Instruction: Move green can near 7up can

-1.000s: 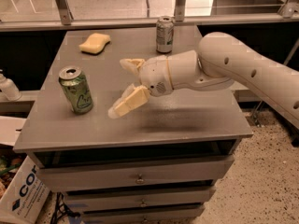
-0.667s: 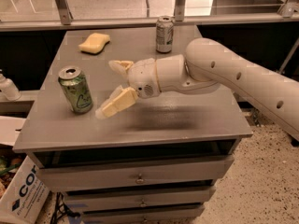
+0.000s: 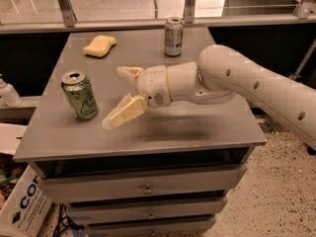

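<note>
Two spread fingers of the gripper [image 3: 122,94] hold nothing at centre frame and point left at the green can [image 3: 79,96], which stands upright just beside them at centre left. The 7up can [image 3: 173,36] stands well apart, upper centre.

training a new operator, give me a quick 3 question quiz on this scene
1. True or false: the gripper is holding the green can.
2. Which can stands at the far edge of the table? A) green can B) 7up can
3. Fill in: the fingers are ___ (open or shut).

Key: 1 false, the gripper hovers beside the green can, not touching; 2 B; 3 open.
</note>
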Robot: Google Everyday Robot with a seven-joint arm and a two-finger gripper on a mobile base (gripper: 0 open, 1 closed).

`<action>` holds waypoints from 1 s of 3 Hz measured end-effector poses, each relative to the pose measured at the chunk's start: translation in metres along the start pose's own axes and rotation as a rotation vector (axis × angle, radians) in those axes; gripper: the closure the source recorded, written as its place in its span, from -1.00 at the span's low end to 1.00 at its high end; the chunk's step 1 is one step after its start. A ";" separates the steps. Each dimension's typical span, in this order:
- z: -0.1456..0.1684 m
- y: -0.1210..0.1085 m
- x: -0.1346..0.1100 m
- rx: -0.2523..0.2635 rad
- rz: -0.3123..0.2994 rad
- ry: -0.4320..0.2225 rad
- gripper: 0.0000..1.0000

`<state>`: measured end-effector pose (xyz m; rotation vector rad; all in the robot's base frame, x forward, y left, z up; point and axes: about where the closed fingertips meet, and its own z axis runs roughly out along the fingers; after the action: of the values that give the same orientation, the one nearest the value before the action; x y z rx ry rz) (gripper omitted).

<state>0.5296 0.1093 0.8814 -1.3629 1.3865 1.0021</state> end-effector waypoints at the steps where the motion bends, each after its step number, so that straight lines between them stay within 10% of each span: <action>1: 0.007 0.005 0.000 0.047 0.010 -0.024 -1.00; 3: 0.045 -0.008 0.001 0.093 0.008 -0.041 -1.00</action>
<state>0.5403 0.1517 0.8699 -1.2624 1.3914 0.9535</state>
